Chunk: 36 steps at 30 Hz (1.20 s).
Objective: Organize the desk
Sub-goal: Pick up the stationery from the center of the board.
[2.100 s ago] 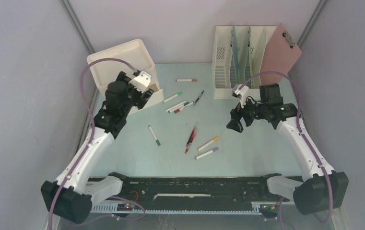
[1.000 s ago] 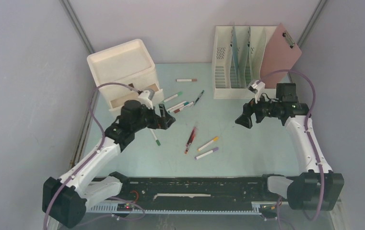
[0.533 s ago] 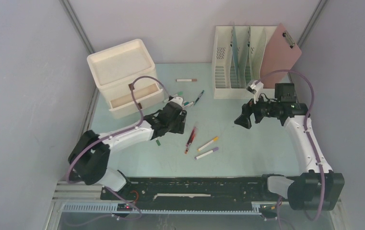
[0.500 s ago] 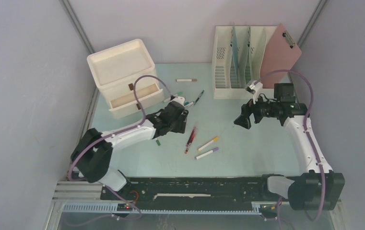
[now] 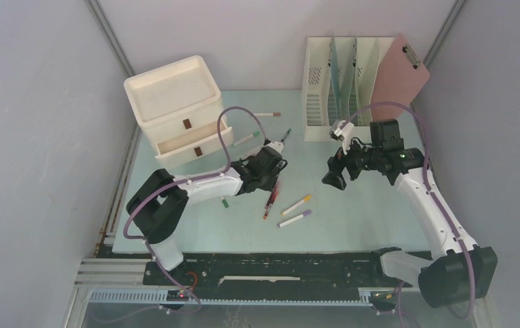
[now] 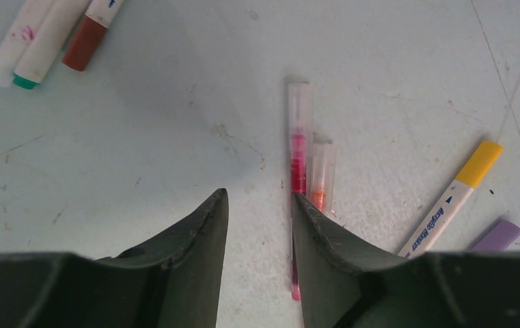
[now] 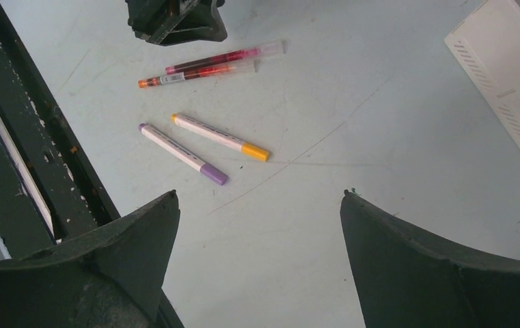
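Note:
The pale mint desk (image 5: 352, 225) has pens and markers scattered on it. My left gripper (image 5: 275, 180) hangs low over two red pens (image 5: 271, 195). In the left wrist view its jaws (image 6: 258, 195) stand partly open. The darker red pen (image 6: 298, 164) runs along the inner edge of the right finger; an orange-filled pen (image 6: 322, 174) lies beside it. Nothing is clamped. My right gripper (image 5: 331, 179) hovers wide open (image 7: 260, 195) over bare desk, right of the pens.
A yellow-capped marker (image 5: 296, 204) and a purple-capped one (image 5: 294, 219) lie near the red pens. More markers (image 6: 38, 41) lie beyond the left gripper. A cream drawer unit (image 5: 175, 109) stands back left, a file rack (image 5: 339, 89) and pink clipboard (image 5: 400, 75) back right.
My left arm has swung from the drawer unit rightwards across the desk to the red pens, and its jaws have narrowed. My right gripper has drifted slightly left, still wide open.

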{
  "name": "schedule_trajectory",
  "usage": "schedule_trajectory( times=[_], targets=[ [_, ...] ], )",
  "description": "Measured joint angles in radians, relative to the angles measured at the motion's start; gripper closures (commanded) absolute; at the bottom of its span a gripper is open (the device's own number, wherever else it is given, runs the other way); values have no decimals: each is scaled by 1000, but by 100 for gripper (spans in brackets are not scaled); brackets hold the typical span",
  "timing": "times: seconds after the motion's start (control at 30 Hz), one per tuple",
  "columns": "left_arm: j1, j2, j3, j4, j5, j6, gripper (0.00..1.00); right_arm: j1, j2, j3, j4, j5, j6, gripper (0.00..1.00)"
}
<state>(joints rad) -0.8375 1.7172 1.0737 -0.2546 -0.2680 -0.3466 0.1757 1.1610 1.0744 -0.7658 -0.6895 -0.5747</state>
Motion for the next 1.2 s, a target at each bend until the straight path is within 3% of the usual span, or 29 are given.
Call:
schedule_trajectory(
  times=[0.2,0.53,0.87,1.2],
  targets=[
    [-24,4,-71,63,23,-4,54,43,-1,0,1,27,-1,5],
    [-64,47,-92,149,35,-21,58,0,2,0,0,27,-2,5],
    [-66,51,-99,180,36,-30,54,-18,-2,0,0,15,-2,5],
    [-66,-32,-198,223,46,-29,49,-13,-2,0,0,15,-3,5]
  ],
)
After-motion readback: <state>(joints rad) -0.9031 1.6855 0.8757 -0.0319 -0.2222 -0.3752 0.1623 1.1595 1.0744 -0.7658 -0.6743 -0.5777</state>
